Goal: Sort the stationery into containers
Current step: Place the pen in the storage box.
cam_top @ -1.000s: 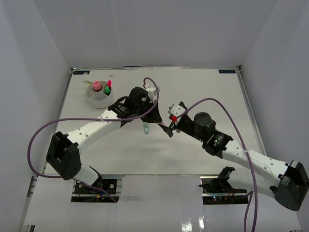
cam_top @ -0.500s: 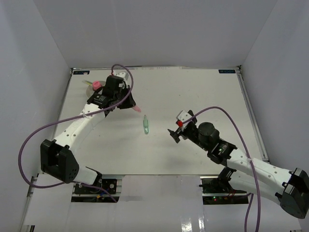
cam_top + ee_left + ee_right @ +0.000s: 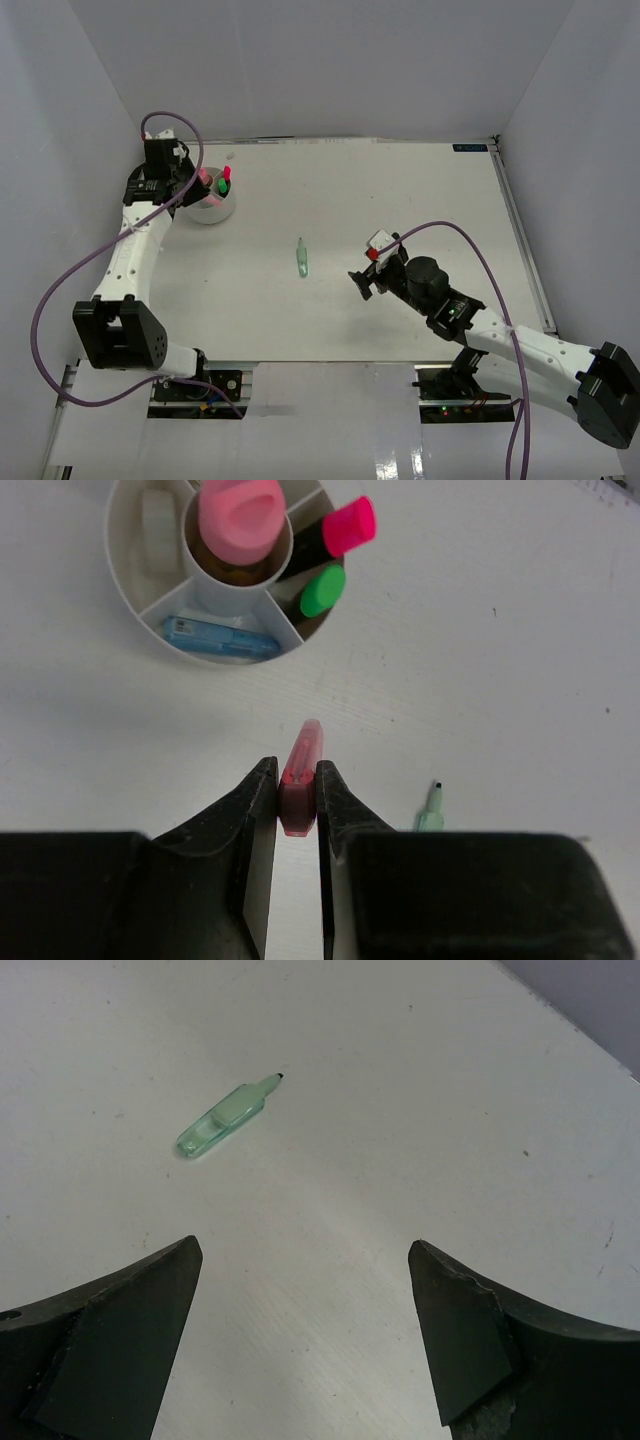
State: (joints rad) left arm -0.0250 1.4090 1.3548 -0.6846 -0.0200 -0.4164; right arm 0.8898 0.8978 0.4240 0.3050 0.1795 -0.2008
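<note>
My left gripper (image 3: 297,772) is shut on a translucent pink marker (image 3: 302,762) and holds it just short of the round white organiser cup (image 3: 128,615). The cup holds a pink tube (image 3: 240,510) in its centre, a pink-capped marker (image 3: 348,525), a green-capped marker (image 3: 322,590), a blue item (image 3: 220,637) and a clear tape roll (image 3: 157,520). In the top view the left gripper (image 3: 192,186) is at the cup (image 3: 214,214) at the back left. A pale green marker (image 3: 301,259) lies mid-table, also in the right wrist view (image 3: 225,1118). My right gripper (image 3: 305,1250) is open and empty, to the right of it (image 3: 361,281).
White walls enclose the table on the left, back and right. The purple cables loop beside both arms. A small white speck (image 3: 230,156) lies behind the cup.
My left arm has swung from mid-table to the back left, carrying the pink marker to the cup. My right arm drew back from the middle, then held still.
</note>
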